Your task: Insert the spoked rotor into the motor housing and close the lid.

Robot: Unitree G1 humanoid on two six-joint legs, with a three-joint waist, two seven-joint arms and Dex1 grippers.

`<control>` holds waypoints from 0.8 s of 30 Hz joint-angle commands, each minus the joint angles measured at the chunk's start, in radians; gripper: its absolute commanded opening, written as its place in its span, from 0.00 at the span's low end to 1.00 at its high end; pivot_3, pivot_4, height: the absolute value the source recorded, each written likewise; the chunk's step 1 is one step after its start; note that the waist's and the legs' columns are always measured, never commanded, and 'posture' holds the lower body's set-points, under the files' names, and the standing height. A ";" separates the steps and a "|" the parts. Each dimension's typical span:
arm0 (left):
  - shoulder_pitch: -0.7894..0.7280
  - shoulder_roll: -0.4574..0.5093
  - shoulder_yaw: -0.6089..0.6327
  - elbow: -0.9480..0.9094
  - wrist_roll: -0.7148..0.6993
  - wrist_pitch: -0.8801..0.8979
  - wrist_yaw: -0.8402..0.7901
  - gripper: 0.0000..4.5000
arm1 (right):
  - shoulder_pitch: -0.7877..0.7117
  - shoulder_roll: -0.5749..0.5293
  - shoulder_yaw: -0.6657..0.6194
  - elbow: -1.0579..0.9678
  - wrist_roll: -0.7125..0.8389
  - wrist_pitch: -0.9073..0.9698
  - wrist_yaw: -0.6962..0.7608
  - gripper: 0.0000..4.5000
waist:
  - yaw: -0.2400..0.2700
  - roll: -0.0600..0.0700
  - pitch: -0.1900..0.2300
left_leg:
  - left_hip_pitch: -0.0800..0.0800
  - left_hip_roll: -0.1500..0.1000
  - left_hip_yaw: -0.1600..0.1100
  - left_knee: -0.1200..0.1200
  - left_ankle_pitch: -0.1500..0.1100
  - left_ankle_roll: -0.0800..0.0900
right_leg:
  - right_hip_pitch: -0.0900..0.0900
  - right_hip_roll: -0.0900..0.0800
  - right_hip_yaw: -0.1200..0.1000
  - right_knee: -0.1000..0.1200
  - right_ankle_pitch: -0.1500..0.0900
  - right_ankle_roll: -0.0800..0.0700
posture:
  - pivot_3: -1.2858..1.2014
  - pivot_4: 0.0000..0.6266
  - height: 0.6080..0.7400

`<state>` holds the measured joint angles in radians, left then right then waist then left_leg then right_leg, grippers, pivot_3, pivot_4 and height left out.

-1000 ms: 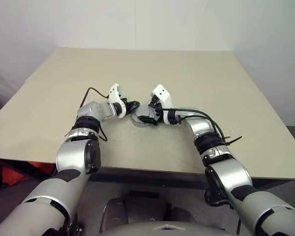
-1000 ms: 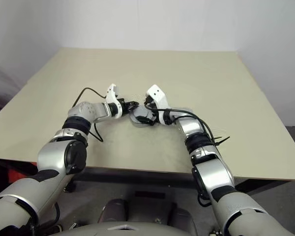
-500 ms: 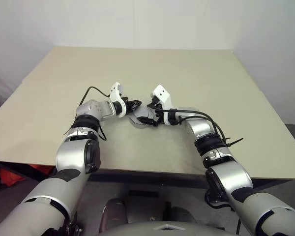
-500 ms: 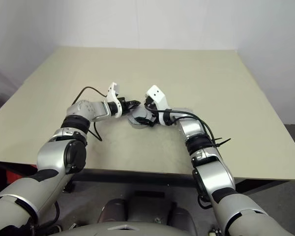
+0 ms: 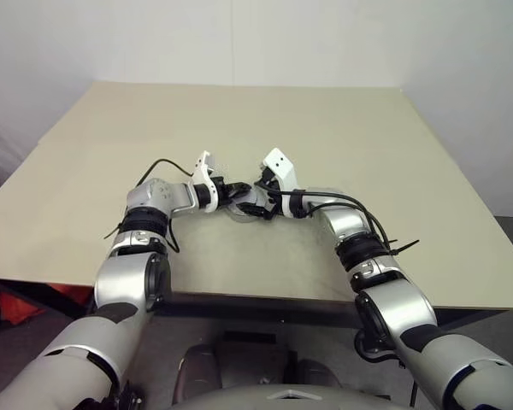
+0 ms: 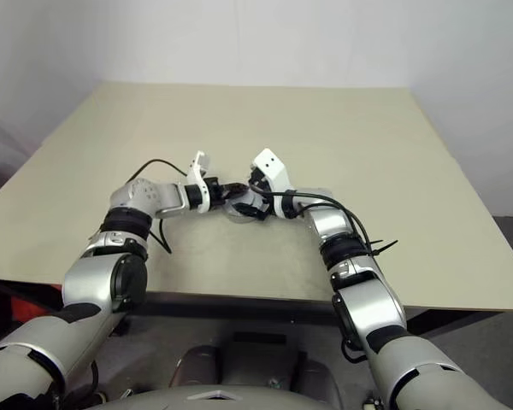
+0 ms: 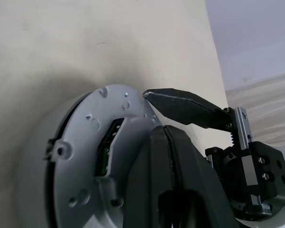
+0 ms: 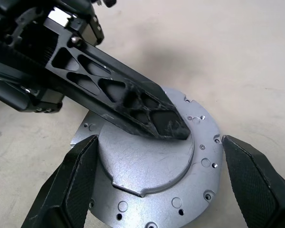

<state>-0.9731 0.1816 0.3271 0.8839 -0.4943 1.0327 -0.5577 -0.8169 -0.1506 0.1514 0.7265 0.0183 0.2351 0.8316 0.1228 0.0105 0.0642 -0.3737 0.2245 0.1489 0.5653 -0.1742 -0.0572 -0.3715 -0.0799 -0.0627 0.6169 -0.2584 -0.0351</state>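
Lid (image 8: 147, 156) lying flat on the motor housing, just below centre of the head views, between the two wrists; pale silvery metal face up, ringed with small screw holes, with a raised central plate. Housing visible beneath it, spoked rotor presumably inside, but not distinguishable from here.

Left gripper (image 8: 173, 128) with jaws pressed together, empty, tips resting on or just over the lid's raised plate near its middle; contact cannot be confirmed. In the left wrist view the lid (image 7: 85, 156) sits low and left in the frame, close under the closed jaws.

Right gripper (image 8: 156, 183) with jaws spread wide, one finger at the lower left of its wrist view and the other at the lower right, straddling the lid's rim. Fingers just beside the edge, not clearly clamped on it.

Handling, as a judgement: machined metal, rigid, likely hefty for its size, smooth and somewhat slippery on the flat face. No give under pressure, so seating probably by even downward push at the centre. Best hold across the rim at opposite points, squarely on the diameter, avoiding the notched corner near the lower middle of the right wrist view. Risk of tilting and jamming if pressed off-centre.
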 commanded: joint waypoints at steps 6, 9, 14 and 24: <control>0.022 0.013 0.002 -0.027 -0.008 0.013 0.037 0.00 | -0.083 0.001 -0.043 -0.015 0.034 -0.032 -0.030 0.99 | 0.000 0.000 0.000 | 0.000 0.000 0.000 0.003 0.000 -0.001 | 0.000 0.000 0.000 0.004 -0.002 -0.003 | 0.52 0.00 1.00; 0.021 0.011 0.002 -0.027 -0.012 0.011 0.041 0.00 | -0.108 -0.005 -0.063 -0.021 0.043 -0.040 -0.049 0.99 | 0.001 -0.001 0.001 | 0.000 0.000 -0.001 0.004 0.000 -0.001 | 0.000 0.000 0.000 0.005 -0.002 -0.003 | 0.52 0.00 1.00; 0.018 0.010 0.003 -0.025 -0.013 0.007 0.046 0.00 | -0.121 -0.013 -0.073 -0.055 0.060 -0.027 -0.032 0.99 | 0.003 -0.001 0.001 | -0.001 0.000 -0.001 0.005 0.000 -0.001 | -0.001 -0.001 0.000 0.005 -0.002 -0.003 | 0.52 0.00 1.00; 0.012 0.012 0.004 -0.017 -0.019 -0.005 0.052 0.00 | -0.120 -0.028 -0.070 -0.082 0.067 -0.018 -0.027 0.99 | 0.003 -0.001 0.001 | -0.002 0.000 -0.001 0.006 0.000 0.000 | -0.001 -0.001 0.000 0.005 0.000 0.000 | 0.52 0.00 1.00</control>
<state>-0.9656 0.1928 0.3412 0.8566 -0.5233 1.0220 -0.5132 -0.8720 -0.1667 0.1271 0.7226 0.0456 0.2381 0.8096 0.1253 0.0090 0.0654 -0.3760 0.2247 0.1480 0.5717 -0.1743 -0.0573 -0.3728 -0.0804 -0.0625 0.6224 -0.2582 -0.0349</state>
